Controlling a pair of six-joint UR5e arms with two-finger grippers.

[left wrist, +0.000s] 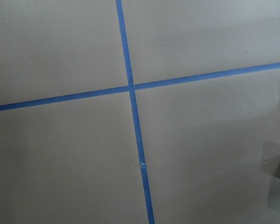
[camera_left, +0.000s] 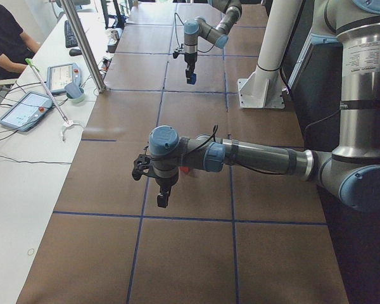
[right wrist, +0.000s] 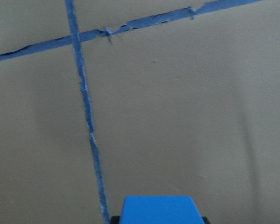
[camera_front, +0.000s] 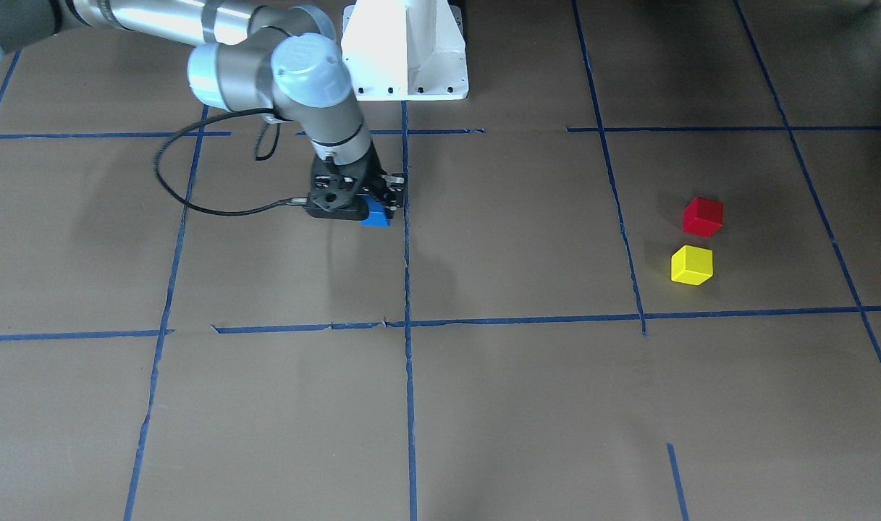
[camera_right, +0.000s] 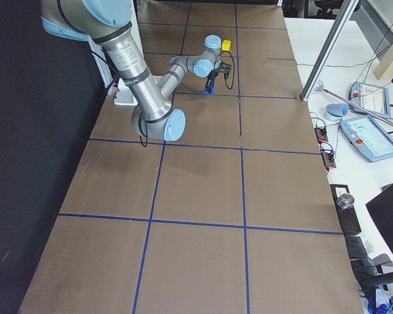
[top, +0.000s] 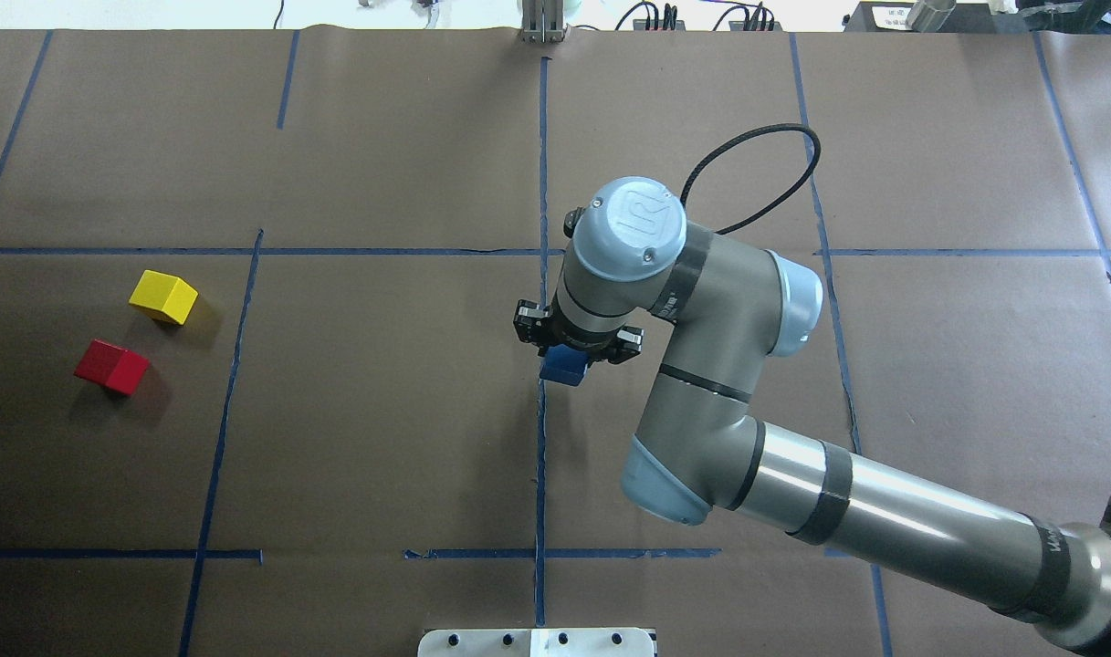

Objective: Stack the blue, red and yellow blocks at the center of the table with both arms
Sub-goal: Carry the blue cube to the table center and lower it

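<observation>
Brown-papered counter (top: 382, 438): we find right claw (top: 569, 359) clamped on blue block (top: 562, 370) midway between side edges, presumably as stack base; left claw (camera_left: 162, 200) is empty, whether open or closed we cannot tell

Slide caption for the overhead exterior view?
Right claw holds blue block at the center tape line; red block and yellow block sit at left.

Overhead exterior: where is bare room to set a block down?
Free: the taped square between the yellow block and red block pair and the right gripper. Crowded: around that pair, and under the gripper holding the blue block.
</observation>
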